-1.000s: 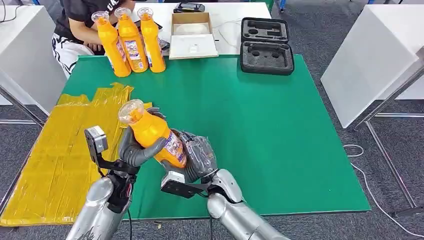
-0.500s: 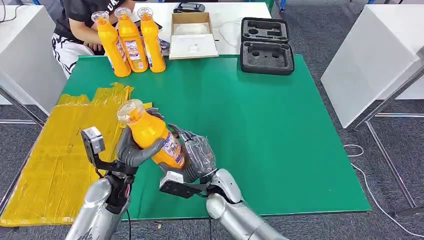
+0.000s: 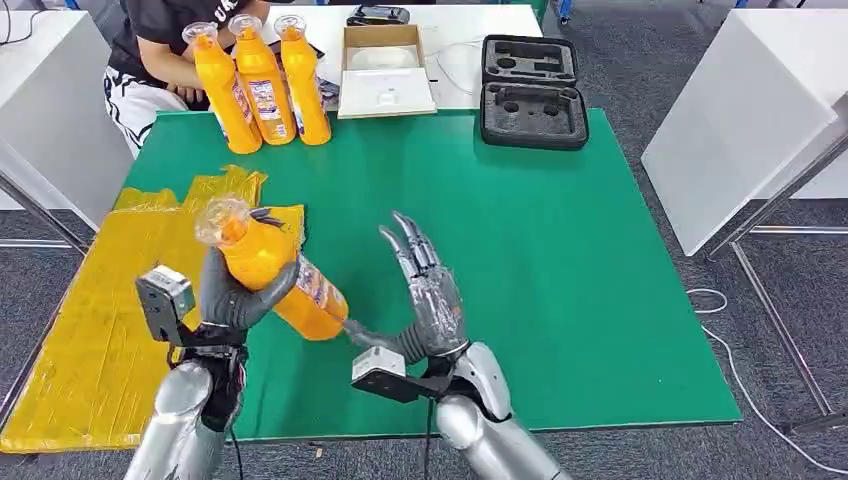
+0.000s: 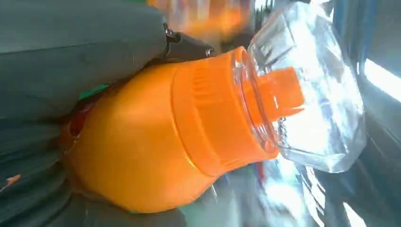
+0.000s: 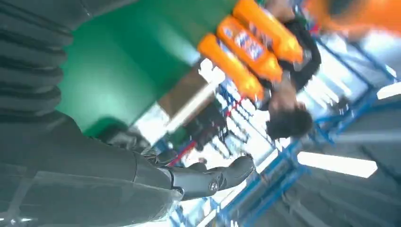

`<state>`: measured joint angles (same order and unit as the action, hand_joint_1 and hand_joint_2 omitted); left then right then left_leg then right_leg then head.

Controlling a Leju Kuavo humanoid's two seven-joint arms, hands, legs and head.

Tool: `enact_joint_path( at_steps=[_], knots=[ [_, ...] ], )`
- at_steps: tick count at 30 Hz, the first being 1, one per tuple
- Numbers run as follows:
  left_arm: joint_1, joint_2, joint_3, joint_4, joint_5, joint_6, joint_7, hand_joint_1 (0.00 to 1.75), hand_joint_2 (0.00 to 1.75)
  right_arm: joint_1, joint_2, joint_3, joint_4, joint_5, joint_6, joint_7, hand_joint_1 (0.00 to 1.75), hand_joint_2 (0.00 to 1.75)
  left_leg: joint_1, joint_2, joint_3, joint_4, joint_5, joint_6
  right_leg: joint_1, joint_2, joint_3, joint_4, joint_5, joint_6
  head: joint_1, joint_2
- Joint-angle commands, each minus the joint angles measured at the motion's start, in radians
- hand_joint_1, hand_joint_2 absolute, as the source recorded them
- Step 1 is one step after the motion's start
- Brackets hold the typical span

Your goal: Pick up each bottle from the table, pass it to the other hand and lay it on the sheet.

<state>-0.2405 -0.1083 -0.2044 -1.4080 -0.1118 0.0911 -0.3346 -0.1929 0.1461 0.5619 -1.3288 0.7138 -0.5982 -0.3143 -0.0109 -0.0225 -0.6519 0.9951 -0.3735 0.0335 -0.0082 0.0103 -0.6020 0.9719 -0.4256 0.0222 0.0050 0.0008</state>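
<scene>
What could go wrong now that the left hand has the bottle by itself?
1. The left hand holds the bottle tilted, near its neck, above the green table's edge, short of the yellow sheet; a loose grip could drop it there.
2. The right hand's open fingers sit close to the bottle's base and might bump it.

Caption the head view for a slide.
Left hand holds orange bottle beside yellow sheet; right hand open.
</scene>
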Motion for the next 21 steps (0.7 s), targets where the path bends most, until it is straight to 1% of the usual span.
enact_joint_path(
  at_steps=[1,2,3,4,5,6,7,8,9,11,12,13,14,15,16,17,18,19,20,21],
  knots=[
    [-0.045,-0.006,0.051,0.016,-0.127,0.089,-0.006,1.75,1.75,0.054,-0.075,-0.069,-0.181,0.004,-0.016,0.012,0.0,1.75,0.001,-0.001,0.005,0.002,-0.003,-0.003,0.001,-0.004,0.006,0.0,-0.003,0.0,0.0,0.0],
    [-0.059,-0.005,0.043,0.035,-0.275,0.219,-0.005,1.75,1.75,0.048,-0.069,-0.076,-0.173,0.007,-0.033,0.012,0.0,1.75,0.001,0.0,0.002,0.001,-0.001,-0.002,0.001,-0.002,0.003,0.0,-0.001,0.0,0.0,0.0],
    [-0.078,-0.005,0.042,0.049,-0.374,0.291,0.007,1.75,1.75,0.051,-0.078,-0.084,-0.187,0.006,-0.044,0.015,0.0,1.75,0.001,0.001,0.007,0.003,-0.005,-0.004,0.002,-0.003,0.009,0.001,-0.004,-0.001,0.0,0.0],
    [-0.088,0.001,0.035,0.06,-0.458,0.337,0.014,1.75,1.75,0.058,-0.082,-0.092,-0.201,0.003,-0.051,0.018,0.0,1.75,0.001,0.0,0.009,0.003,-0.005,-0.004,0.002,-0.004,0.011,0.001,-0.006,-0.001,0.0,0.0],
    [-0.094,0.006,0.03,0.061,-0.48,0.336,0.008,1.75,1.75,0.071,-0.089,-0.103,-0.221,0.001,-0.058,0.019,0.0,1.75,0.002,0.0,0.008,0.004,-0.005,-0.005,0.002,-0.004,0.01,0.002,-0.005,-0.001,0.0,0.0],
    [-0.102,0.012,0.015,0.072,-0.62,0.41,0.01,1.73,1.75,0.093,-0.098,-0.119,-0.254,-0.013,-0.068,0.017,0.0,1.75,0.001,-0.003,0.004,0.002,-0.002,-0.003,0.001,-0.006,0.007,0.001,-0.004,-0.001,0.0,0.0],
    [-0.11,0.021,-0.001,0.09,-0.737,0.437,0.04,1.71,1.75,0.104,-0.103,-0.125,-0.271,-0.026,-0.069,0.013,0.0,1.75,0.002,-0.003,0.006,0.003,-0.003,-0.004,0.002,-0.007,0.008,0.002,-0.005,-0.001,0.0,0.0],
    [-0.115,0.018,-0.009,0.101,-0.796,0.444,0.057,1.73,1.75,0.112,-0.108,-0.132,-0.285,-0.04,-0.068,0.01,0.0,1.75,0.001,-0.004,0.003,0.001,-0.001,-0.002,0.001,-0.006,0.004,0.0,-0.003,-0.001,0.0,0.0],
    [-0.117,0.014,-0.011,0.104,-0.799,0.445,0.059,1.73,1.75,0.113,-0.111,-0.133,-0.288,-0.042,-0.066,0.009,0.0,1.75,0.001,-0.004,0.005,0.001,-0.002,-0.003,0.001,-0.007,0.007,0.0,-0.004,-0.001,0.0,0.0],
    [-0.117,0.014,-0.011,0.104,-0.799,0.445,0.059,1.73,1.75,0.113,-0.111,-0.133,-0.288,-0.042,-0.066,0.009,0.0,1.75,0.0,-0.002,0.003,0.0,0.0,-0.001,0.0,-0.004,0.004,-0.001,-0.001,0.0,0.0,0.0],
    [-0.118,0.013,-0.012,0.109,-0.801,0.446,0.06,1.73,1.75,0.113,-0.109,-0.133,-0.288,-0.042,-0.067,0.009,0.0,1.75,0.0,-0.001,0.005,0.0,-0.002,-0.002,0.001,-0.004,0.006,-0.001,-0.002,0.0,0.0,0.0],
    [-0.118,0.013,-0.012,0.109,-0.801,0.446,0.06,1.73,1.75,0.113,-0.109,-0.133,-0.288,-0.042,-0.067,0.009,0.0,1.75,0.0,0.0,0.003,0.0,-0.001,-0.001,0.0,-0.002,0.004,-0.001,-0.001,0.0,0.0,0.0],
    [-0.125,0.021,-0.02,0.13,-0.91,0.485,0.087,1.75,1.75,0.111,-0.105,-0.135,-0.286,-0.048,-0.065,0.009,0.0,1.75,0.001,0.001,0.005,0.001,-0.002,-0.002,0.001,-0.003,0.006,0.0,-0.002,0.0,0.0,0.0],
    [-0.143,0.025,-0.033,0.166,-1.031,0.493,0.127,1.75,1.75,0.109,-0.109,-0.139,-0.293,-0.069,-0.055,0.008,0.0,1.75,0.0,0.001,0.004,0.0,-0.001,-0.002,0.001,-0.002,0.004,-0.001,-0.001,0.0,0.0,0.0],
    [-0.16,0.029,-0.045,0.203,-1.118,0.499,0.153,1.73,1.75,0.107,-0.111,-0.142,-0.299,-0.084,-0.049,0.006,0.0,1.75,0.0,0.0,0.006,0.001,-0.002,-0.003,0.001,-0.004,0.007,0.0,-0.003,0.0,0.0,0.0],
    [-0.18,0.032,-0.052,0.248,-1.218,0.509,0.2,1.71,1.75,0.102,-0.112,-0.146,-0.302,-0.093,-0.044,0.005,0.0,1.75,0.0,-0.001,0.004,0.0,-0.001,-0.002,0.001,-0.005,0.005,0.0,-0.002,0.0,0.0,0.0],
    [-0.215,0.042,-0.075,0.327,-1.375,0.522,0.253,1.71,1.75,0.092,-0.117,-0.149,-0.307,-0.114,-0.036,0.0,0.0,1.75,0.0,-0.002,0.006,0.001,-0.002,-0.003,0.001,-0.006,0.007,0.0,-0.003,-0.001,0.0,0.0],
    [-0.235,0.038,-0.08,0.379,-1.404,0.523,0.261,1.69,1.75,0.086,-0.12,-0.152,-0.308,-0.123,-0.032,-0.001,0.0,1.75,0.0,-0.003,0.004,0.0,0.0,-0.002,0.001,-0.006,0.005,-0.001,-0.001,0.0,0.0,0.0],
    [-0.252,0.04,-0.089,0.424,-1.442,0.527,0.27,1.69,1.75,0.083,-0.122,-0.154,-0.312,-0.134,-0.027,-0.004,0.0,1.75,0.0,-0.004,0.005,0.0,-0.001,-0.003,0.0,-0.007,0.007,0.0,-0.002,0.0,0.0,0.0],
    [-0.269,0.038,-0.092,0.474,-1.459,0.525,0.271,1.75,1.75,0.084,-0.124,-0.158,-0.317,-0.144,-0.022,-0.009,0.0,1.75,0.0,-0.002,0.004,0.0,0.0,-0.002,0.0,-0.005,0.005,-0.001,-0.001,0.0,0.0,0.0]
  ],
)
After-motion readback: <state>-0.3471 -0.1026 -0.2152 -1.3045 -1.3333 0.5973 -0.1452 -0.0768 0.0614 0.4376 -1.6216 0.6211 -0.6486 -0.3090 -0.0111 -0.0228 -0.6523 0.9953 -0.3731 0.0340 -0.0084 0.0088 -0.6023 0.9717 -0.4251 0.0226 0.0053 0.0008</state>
